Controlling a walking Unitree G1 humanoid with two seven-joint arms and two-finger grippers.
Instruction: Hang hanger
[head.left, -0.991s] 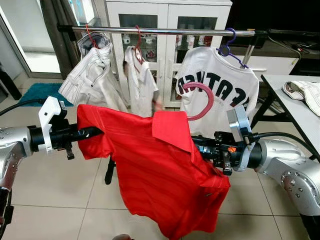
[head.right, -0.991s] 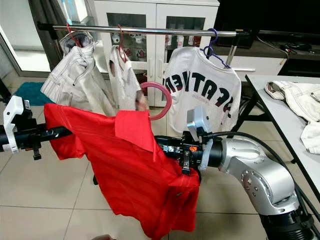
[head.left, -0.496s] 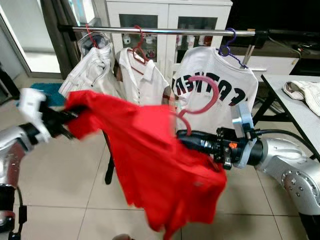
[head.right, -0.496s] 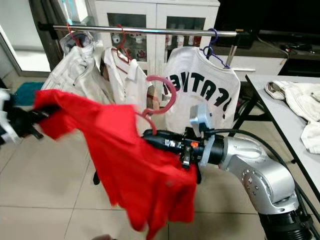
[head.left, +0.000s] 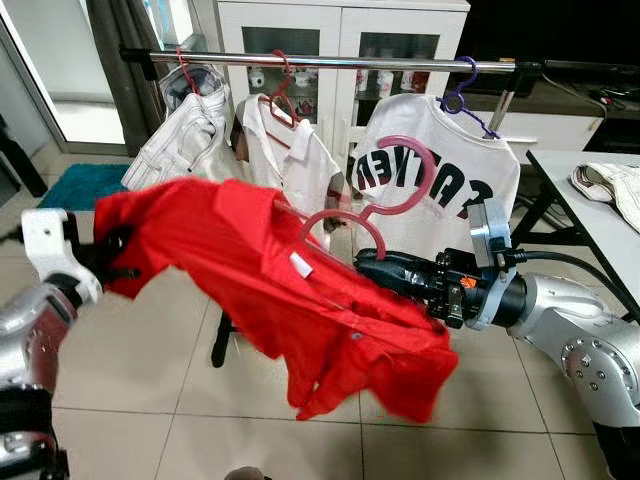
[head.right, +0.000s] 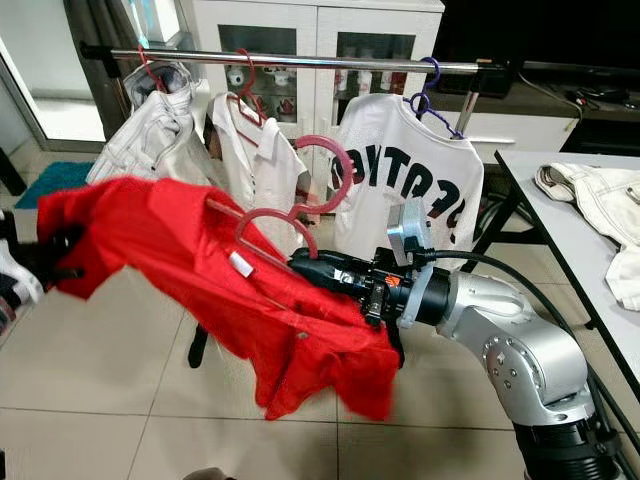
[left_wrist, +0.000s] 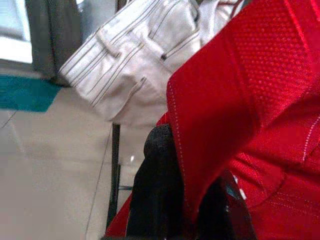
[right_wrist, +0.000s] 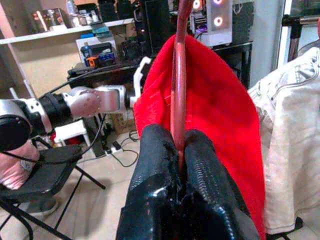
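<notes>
Right gripper (right_wrist: 180, 150) pinches pink hanger (head.left: 385, 200); left gripper (left_wrist: 175, 200) clamps red shirt (head.left: 270, 270) (fingertips buried).

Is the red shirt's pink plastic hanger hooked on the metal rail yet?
No. The pink plastic hanger is below the metal rail, pinched by the right gripper.

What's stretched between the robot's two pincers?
In the eye views, the red shirt on its pink hanger spans from the left pincer to the right pincer.

Shirt (head.left: 300, 310) on hanger (head.left: 385, 195) spans between both tools, before the rail (head.left: 330, 62).
</notes>
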